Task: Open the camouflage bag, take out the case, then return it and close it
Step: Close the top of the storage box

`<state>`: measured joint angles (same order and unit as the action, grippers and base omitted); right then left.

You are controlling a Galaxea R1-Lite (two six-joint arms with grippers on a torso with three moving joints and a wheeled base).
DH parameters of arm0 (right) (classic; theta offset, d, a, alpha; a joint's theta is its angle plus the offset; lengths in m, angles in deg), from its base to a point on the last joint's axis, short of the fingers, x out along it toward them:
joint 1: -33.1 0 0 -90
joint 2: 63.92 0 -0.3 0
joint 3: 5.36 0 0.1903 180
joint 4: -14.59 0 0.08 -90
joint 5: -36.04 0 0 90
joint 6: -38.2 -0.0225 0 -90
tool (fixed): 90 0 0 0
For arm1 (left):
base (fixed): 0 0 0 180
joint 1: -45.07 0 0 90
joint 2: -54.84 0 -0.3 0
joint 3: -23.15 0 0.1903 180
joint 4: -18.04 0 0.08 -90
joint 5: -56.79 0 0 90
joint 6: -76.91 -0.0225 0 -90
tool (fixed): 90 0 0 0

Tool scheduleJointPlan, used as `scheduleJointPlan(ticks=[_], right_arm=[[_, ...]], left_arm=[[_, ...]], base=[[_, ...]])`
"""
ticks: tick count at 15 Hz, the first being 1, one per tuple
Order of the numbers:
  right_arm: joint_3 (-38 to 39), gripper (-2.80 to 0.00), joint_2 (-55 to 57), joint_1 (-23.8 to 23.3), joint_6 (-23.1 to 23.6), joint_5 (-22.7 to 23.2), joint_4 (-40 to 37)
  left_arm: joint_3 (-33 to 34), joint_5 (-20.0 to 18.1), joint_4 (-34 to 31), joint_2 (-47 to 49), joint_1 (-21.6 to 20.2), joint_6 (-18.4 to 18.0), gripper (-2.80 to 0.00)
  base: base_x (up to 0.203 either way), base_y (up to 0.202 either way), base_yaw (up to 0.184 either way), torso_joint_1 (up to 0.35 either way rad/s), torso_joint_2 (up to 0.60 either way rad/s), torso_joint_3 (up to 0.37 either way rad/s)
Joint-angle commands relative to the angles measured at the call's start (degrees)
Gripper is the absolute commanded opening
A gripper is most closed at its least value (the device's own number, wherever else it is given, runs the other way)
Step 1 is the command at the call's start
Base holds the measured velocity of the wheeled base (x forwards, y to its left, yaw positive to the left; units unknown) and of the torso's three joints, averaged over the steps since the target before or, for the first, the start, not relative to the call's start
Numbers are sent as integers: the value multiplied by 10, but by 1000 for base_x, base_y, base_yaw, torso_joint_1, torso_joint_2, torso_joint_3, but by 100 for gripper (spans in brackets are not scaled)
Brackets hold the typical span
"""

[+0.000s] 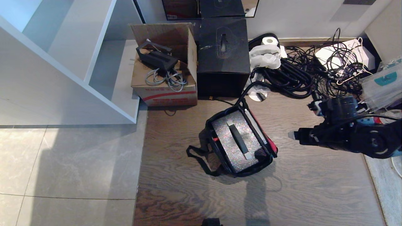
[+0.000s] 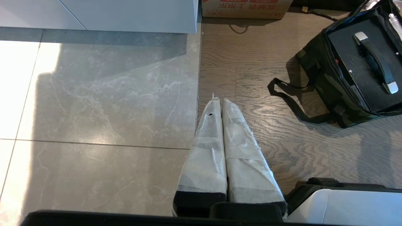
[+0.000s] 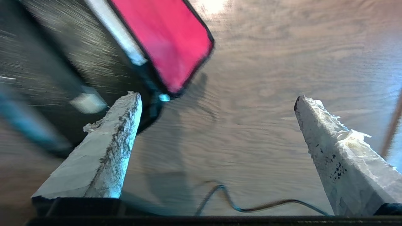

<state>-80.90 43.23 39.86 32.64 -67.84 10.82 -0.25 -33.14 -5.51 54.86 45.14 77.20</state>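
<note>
Right pincer (image 1: 292, 135) spread wide, empty, just beside the open camouflage bag (image 1: 220, 171). Case (image 1: 234, 146) inside, handle (image 1: 238, 139) running lengthwise. Left pincer (image 2: 219, 102) pressed together, farther off.

- A lived-in indoor room used for storage, likely a home or office corner.
- Wood-look floor (image 1: 194, 188) meets grey tiles (image 1: 69, 163).
- Behind the black cube box (image 1: 223, 56): a wall mirror.
- Beside it: an open cardboard box (image 1: 165, 78), tangled cables (image 1: 301, 75), white shelving (image 1: 78, 56).
</note>
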Motion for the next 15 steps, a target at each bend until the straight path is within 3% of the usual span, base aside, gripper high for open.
scheduleJointPlan(ticks=[1,4,7,8,10,13,14,15], right_arm=[[-32,0,123,0,10,-15,2],[-53,0,190,0,20,-46,25],[-36,0,218,-8,214,-130,50],[-22,0,228,-11,240,-137,78],[-22,0,235,-12,216,-138,76],[-40,0,247,-10,65,-124,32],[-41,0,245,-9,66,-104,20],[-43,0,240,-7,100,-92,17]], left_arm=[[0,0,0,0,0,0,-280],[0,0,0,0,0,0,-280],[0,0,0,0,0,0,-280],[0,0,0,0,0,0,-280],[0,0,0,0,0,1,-280],[0,0,0,0,0,1,-280],[0,0,0,0,0,0,-280],[0,0,0,0,0,0,-280]], base=[[0,0,0,0,0,0],[0,0,0,0,0,0],[0,0,0,0,0,0],[0,0,0,0,0,0],[0,0,0,0,0,0],[0,0,0,0,0,0],[0,0,0,0,0,0],[0,0,0,0,0,0]])
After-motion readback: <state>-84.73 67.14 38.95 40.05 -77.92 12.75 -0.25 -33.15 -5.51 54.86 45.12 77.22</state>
